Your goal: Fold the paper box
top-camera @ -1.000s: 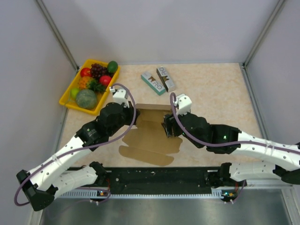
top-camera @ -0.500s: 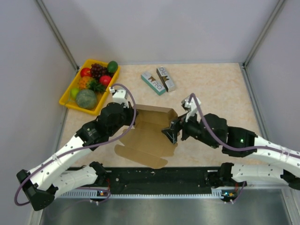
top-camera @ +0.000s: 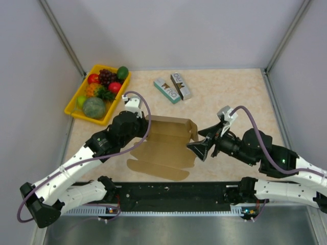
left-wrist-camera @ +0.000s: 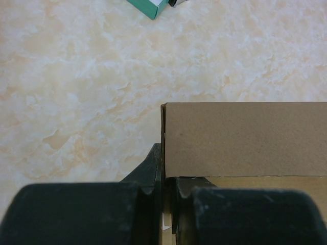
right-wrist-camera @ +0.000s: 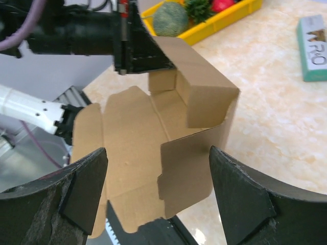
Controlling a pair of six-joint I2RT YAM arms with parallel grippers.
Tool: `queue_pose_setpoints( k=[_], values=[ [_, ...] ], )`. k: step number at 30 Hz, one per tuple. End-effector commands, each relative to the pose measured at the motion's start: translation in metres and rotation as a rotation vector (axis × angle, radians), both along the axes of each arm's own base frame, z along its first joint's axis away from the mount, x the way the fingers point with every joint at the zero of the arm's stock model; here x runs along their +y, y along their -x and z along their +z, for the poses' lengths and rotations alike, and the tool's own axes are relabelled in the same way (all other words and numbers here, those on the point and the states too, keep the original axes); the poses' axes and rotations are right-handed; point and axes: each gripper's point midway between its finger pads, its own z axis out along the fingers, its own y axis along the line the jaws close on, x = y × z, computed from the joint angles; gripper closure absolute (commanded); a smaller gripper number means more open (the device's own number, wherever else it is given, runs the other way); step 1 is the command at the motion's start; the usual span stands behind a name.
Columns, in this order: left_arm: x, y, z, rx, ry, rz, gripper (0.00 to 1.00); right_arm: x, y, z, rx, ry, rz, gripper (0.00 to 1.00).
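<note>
Now the right gripper (top-camera: 197,151) has backed off the paper box (top-camera: 168,128).

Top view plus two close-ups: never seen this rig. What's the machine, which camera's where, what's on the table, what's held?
Two robot arms are bolted at the near edge of a table, each ending in a two-finger gripper. The wide picture comes from a fixed camera above and behind them; the two close-ups come from a camera on each wrist. On the table: a half-folded brown paper box, a yellow tray of fruit, and two small printed boxes. The left gripper is shut on the paper box's upright wall. The right gripper is open, facing the box's right side, holding nothing.
</note>
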Motion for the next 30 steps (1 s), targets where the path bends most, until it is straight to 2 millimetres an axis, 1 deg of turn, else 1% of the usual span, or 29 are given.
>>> queue_pose_setpoints(
  k=[1, 2, 3, 4, 5, 7, 9, 10, 11, 12, 13, 14, 15, 17, 18, 19, 21, 22, 23, 24, 25, 26, 27, 28, 29, 30],
  values=[
    [-0.003, -0.003, 0.023, -0.062, 0.045, -0.012, 1.00, -0.030, -0.016, 0.007, -0.043, -0.017, -0.130, 0.21],
    [-0.002, -0.002, 0.025, -0.069, 0.045, -0.013, 1.00, -0.032, -0.014, 0.006, -0.055, -0.026, -0.110, 0.21],
    [-0.002, -0.003, 0.025, -0.071, 0.044, -0.014, 1.00, -0.034, -0.008, 0.010, -0.061, -0.055, -0.084, 0.21],
    [-0.001, -0.003, 0.025, -0.074, 0.045, -0.012, 1.00, -0.040, -0.009, 0.012, -0.065, -0.073, -0.095, 0.21],
    [-0.002, -0.002, 0.027, -0.078, 0.050, -0.014, 1.00, -0.053, -0.010, 0.013, -0.066, -0.102, -0.131, 0.21],
    [-0.003, -0.002, 0.027, -0.080, 0.054, -0.020, 1.00, -0.060, -0.007, 0.013, -0.072, -0.121, -0.130, 0.21],
    [-0.004, -0.003, 0.025, -0.076, 0.049, -0.021, 1.00, -0.066, -0.001, 0.021, -0.078, -0.161, -0.117, 0.21],
    [-0.004, -0.003, 0.024, -0.075, 0.048, -0.022, 1.00, -0.072, -0.005, 0.020, -0.070, -0.159, -0.153, 0.21],
    [-0.005, -0.003, 0.023, -0.072, 0.047, -0.025, 1.00, -0.085, -0.011, 0.011, -0.021, -0.128, -0.231, 0.21],
    [-0.005, -0.003, 0.023, -0.070, 0.050, -0.025, 1.00, -0.108, -0.031, 0.004, -0.005, -0.094, -0.405, 0.23],
    [-0.006, -0.003, 0.024, -0.071, 0.051, -0.026, 1.00, -0.119, -0.036, -0.003, 0.007, -0.063, -0.471, 0.24],
    [-0.006, -0.003, 0.024, -0.070, 0.055, -0.028, 1.00, -0.126, -0.040, -0.004, 0.015, -0.047, -0.517, 0.24],
    [-0.006, -0.002, 0.024, -0.070, 0.055, -0.030, 1.00, -0.126, -0.044, -0.017, 0.023, 0.032, -0.538, 0.24],
    [-0.006, -0.003, 0.025, -0.071, 0.055, -0.030, 1.00, -0.120, -0.045, -0.017, 0.026, 0.083, -0.525, 0.24],
    [-0.007, -0.002, 0.025, -0.072, 0.056, -0.035, 1.00, -0.107, -0.045, -0.021, 0.035, 0.124, -0.483, 0.24],
    [-0.007, -0.002, 0.025, -0.072, 0.055, -0.037, 1.00, -0.100, -0.044, -0.019, 0.031, 0.142, -0.456, 0.24],
    [-0.009, -0.001, 0.027, -0.074, 0.062, -0.047, 1.00, -0.086, -0.043, -0.022, 0.037, 0.181, -0.401, 0.24],
    [-0.010, -0.001, 0.027, -0.075, 0.063, -0.054, 1.00, -0.081, -0.049, -0.027, 0.032, 0.221, -0.393, 0.24],
    [-0.010, 0.000, 0.028, -0.076, 0.066, -0.057, 1.00, -0.079, -0.051, -0.030, 0.036, 0.233, -0.381, 0.26],
    [-0.012, 0.001, 0.028, -0.074, 0.070, -0.068, 1.00, -0.067, -0.046, -0.031, 0.043, 0.225, -0.300, 0.27],
    [-0.013, 0.002, 0.029, -0.075, 0.073, -0.074, 1.00, -0.065, -0.054, -0.029, 0.016, 0.198, -0.285, 0.28],
    [-0.013, 0.003, 0.029, -0.078, 0.072, -0.082, 1.00, -0.057, -0.052, -0.025, 0.003, 0.156, -0.226, 0.30],
    [-0.014, 0.003, 0.031, -0.085, 0.080, -0.087, 1.00, -0.039, -0.033, -0.021, 0.000, 0.103, -0.062, 0.30],
    [-0.015, 0.004, 0.031, -0.087, 0.082, -0.095, 1.00, -0.036, -0.035, -0.026, 0.001, 0.082, -0.031, 0.30],
    [-0.015, 0.004, 0.031, -0.088, 0.082, -0.099, 1.00, -0.027, -0.031, -0.015, -0.028, 0.032, 0.026, 0.31],
    [-0.016, 0.004, 0.032, -0.092, 0.084, -0.104, 1.00, -0.019, -0.021, -0.015, -0.020, 0.018, 0.108, 0.31]
  ],
)
